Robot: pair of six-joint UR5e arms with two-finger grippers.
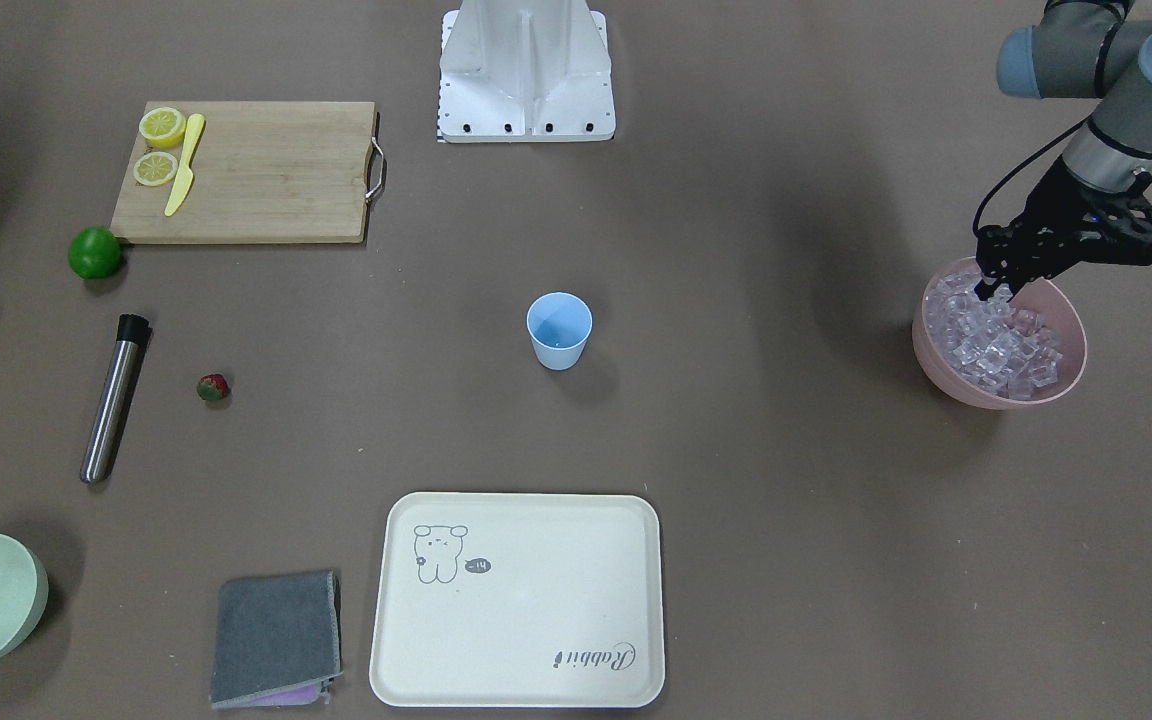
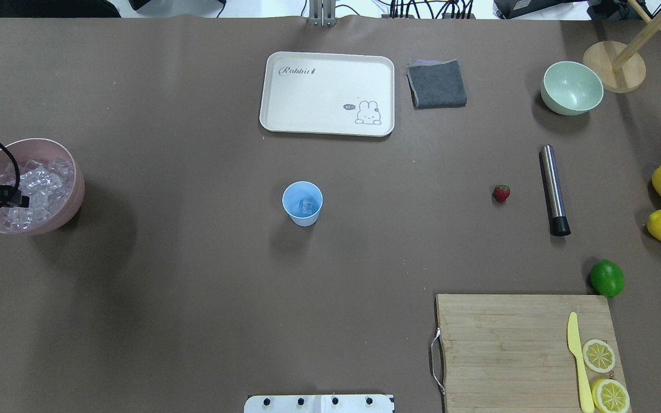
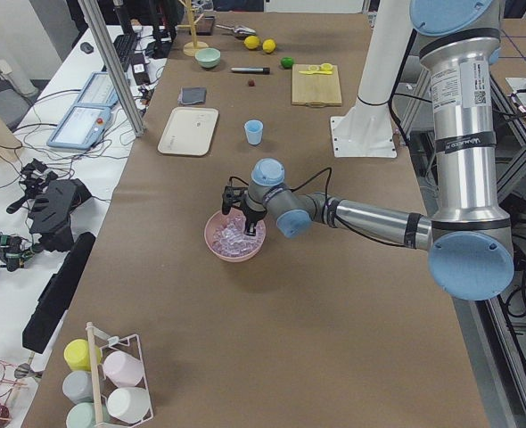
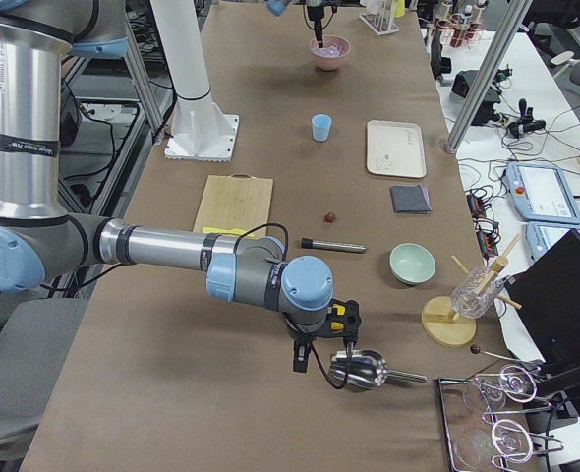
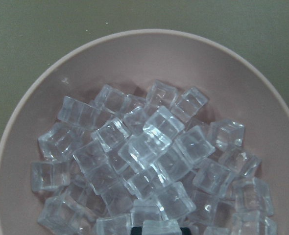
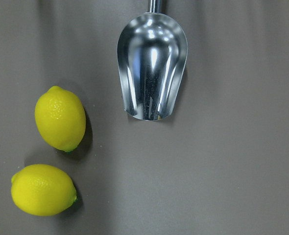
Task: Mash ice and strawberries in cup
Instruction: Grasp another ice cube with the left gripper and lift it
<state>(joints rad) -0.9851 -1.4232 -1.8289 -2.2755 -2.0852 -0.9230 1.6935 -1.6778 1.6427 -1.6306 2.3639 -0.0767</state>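
In the front-facing view, the left claw (image 1: 993, 290) is dipping its fingertips into the ice (image 1: 1001, 340) heaped in the pink bowl (image 1: 948, 372). The tips are sitting close together among the cubes, and I cannot tell whether they are gripping one. The cup (image 1: 559, 330) is standing upright well apart from that claw, toward the middle of the tabletop (image 1: 786, 500). The strawberry (image 1: 214, 387) is lying farther off still, beyond the cup and near a steel muddler (image 1: 114, 400).

In the overhead view, one ice cube (image 2: 306, 205) is resting in the bottom of the cup.

In the left wrist view, cubes are crowding the bowl directly beneath the claw, and only a dark sliver of the claw is showing at the lower edge.

In the exterior right view, the right claw (image 4: 344, 334) is hanging high above a metal scoop (image 4: 367, 369), far from the cup. It is standing wide open.

In the right wrist view, the scoop is lying under the claw, with two lemons (image 6: 60, 118) just beside it.
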